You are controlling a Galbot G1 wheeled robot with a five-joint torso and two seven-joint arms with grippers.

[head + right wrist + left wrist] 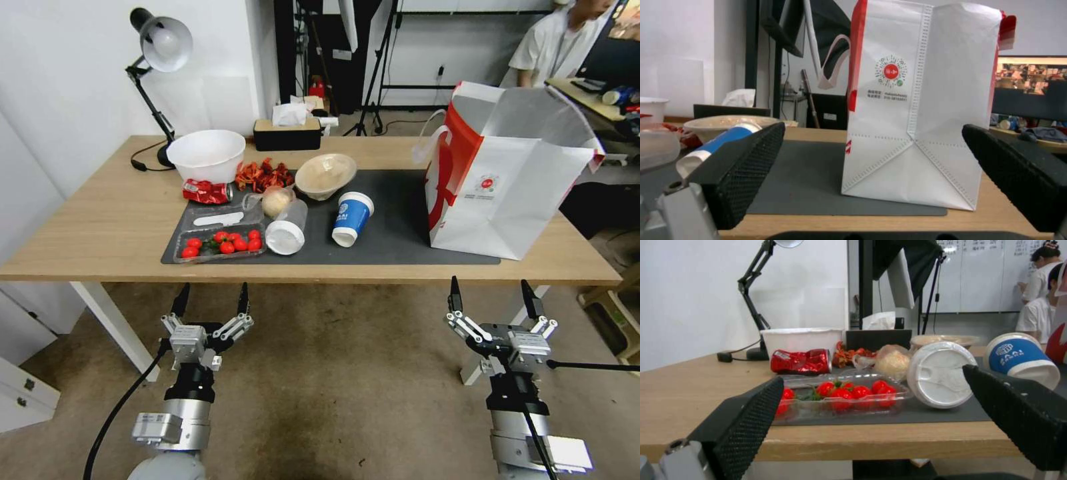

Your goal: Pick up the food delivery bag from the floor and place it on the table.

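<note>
The white-and-red food delivery bag (pixel 507 173) stands upright on the right end of the light-wood table (pixel 107 220), partly on the dark grey mat (pixel 400 233). In the right wrist view the food delivery bag (pixel 920 116) faces me with its round red logo. My right gripper (pixel 493 297) hangs open in front of the table edge, below the bag and apart from it, with nothing between its fingers (pixel 742 173). My left gripper (pixel 212 299) is open too, below the table's front edge near the tomato tray. The floor (pixel 333 373) lies brownish and stained beneath both arms.
On the mat lie a clear tray of tomatoes (pixel 220 244), a tipped lidded cup (pixel 288 230), a blue paper cup (pixel 351 219), a beige bowl (pixel 325 175) and a crushed red can (pixel 207 192). A white bowl (pixel 207 155), desk lamp (pixel 157 60) and tissue box (pixel 288 133) stand behind.
</note>
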